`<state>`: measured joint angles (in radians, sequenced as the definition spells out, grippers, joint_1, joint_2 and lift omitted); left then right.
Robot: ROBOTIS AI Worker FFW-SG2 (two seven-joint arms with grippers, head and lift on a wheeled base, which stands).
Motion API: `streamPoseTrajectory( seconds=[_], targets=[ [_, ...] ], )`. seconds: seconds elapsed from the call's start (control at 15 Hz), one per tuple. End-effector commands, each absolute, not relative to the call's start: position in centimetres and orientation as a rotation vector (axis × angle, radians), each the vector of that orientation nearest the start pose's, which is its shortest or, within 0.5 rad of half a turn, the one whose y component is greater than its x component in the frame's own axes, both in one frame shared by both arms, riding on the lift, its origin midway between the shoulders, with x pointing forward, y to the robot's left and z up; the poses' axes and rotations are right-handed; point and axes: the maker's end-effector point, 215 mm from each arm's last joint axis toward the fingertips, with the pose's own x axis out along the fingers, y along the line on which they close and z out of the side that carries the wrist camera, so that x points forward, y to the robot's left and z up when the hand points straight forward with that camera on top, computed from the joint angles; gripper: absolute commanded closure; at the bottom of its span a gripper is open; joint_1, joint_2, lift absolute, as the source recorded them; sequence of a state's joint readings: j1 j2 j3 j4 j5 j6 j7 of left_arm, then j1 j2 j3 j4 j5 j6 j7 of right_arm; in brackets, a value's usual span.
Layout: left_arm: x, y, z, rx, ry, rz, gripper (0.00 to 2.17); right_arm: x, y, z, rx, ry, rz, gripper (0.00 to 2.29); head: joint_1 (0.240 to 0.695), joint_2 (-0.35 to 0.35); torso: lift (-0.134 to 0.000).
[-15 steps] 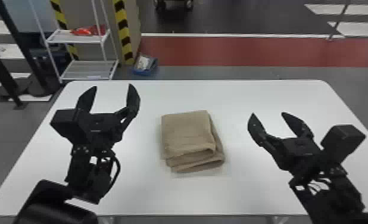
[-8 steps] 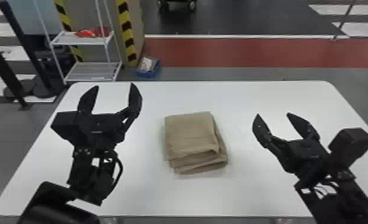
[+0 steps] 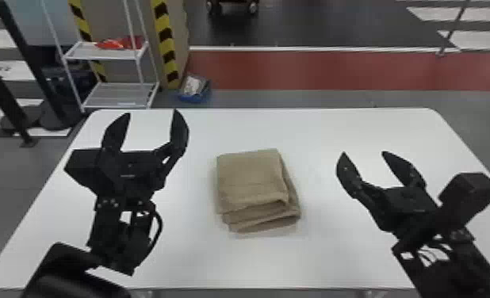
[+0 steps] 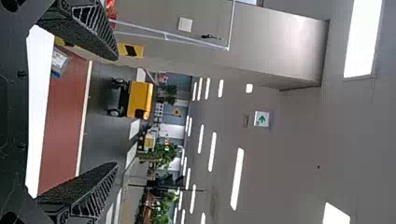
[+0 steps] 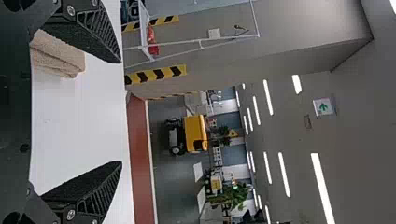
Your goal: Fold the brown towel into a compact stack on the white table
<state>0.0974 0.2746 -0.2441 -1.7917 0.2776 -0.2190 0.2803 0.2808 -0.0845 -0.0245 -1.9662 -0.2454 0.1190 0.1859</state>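
Note:
In the head view the brown towel (image 3: 252,182) lies as a folded, layered stack on the middle of the white table (image 3: 335,253), its near edges slightly uneven. My left gripper (image 3: 151,113) stands open to the towel's left, with nothing between its fingers. To the towel's right, my right gripper (image 3: 363,152) is open and holds nothing. The left wrist view shows my left gripper (image 4: 116,112) with its two fingers wide apart. In the right wrist view my right gripper (image 5: 121,112) is spread too, and part of the towel (image 5: 58,56) lies on the table beyond one finger.
Behind the table's far left corner stands a white wire shelf (image 3: 115,93) with a red item on it. A blue bin (image 3: 194,93) sits on the floor near a striped pillar. Black stand posts (image 3: 30,71) rise at the far left.
The towel and table sit slightly farther right in the head view than before. My right gripper has barely moved; both grippers stay open.

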Motion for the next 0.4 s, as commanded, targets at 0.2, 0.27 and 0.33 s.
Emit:
streamPoseTrajectory(
  seconds=[0.2,0.27,0.33],
  targets=[
    [54.93,21.3,-24.13,-0.111,-0.254,-0.01,0.09,51.1,-21.42,-30.31,0.153,-0.014,0.198,0.12,0.663,0.0,-0.12],
    [54.96,21.37,-24.2,-0.11,-0.251,-0.008,0.09,51.12,-21.58,-30.4,0.153,-0.012,0.193,0.12,0.663,-0.001,-0.12],
    [54.99,21.4,-24.25,-0.105,-0.25,-0.011,0.09,51.09,-21.74,-30.39,0.152,-0.014,0.188,0.12,0.662,-0.002,-0.12]
  ],
)
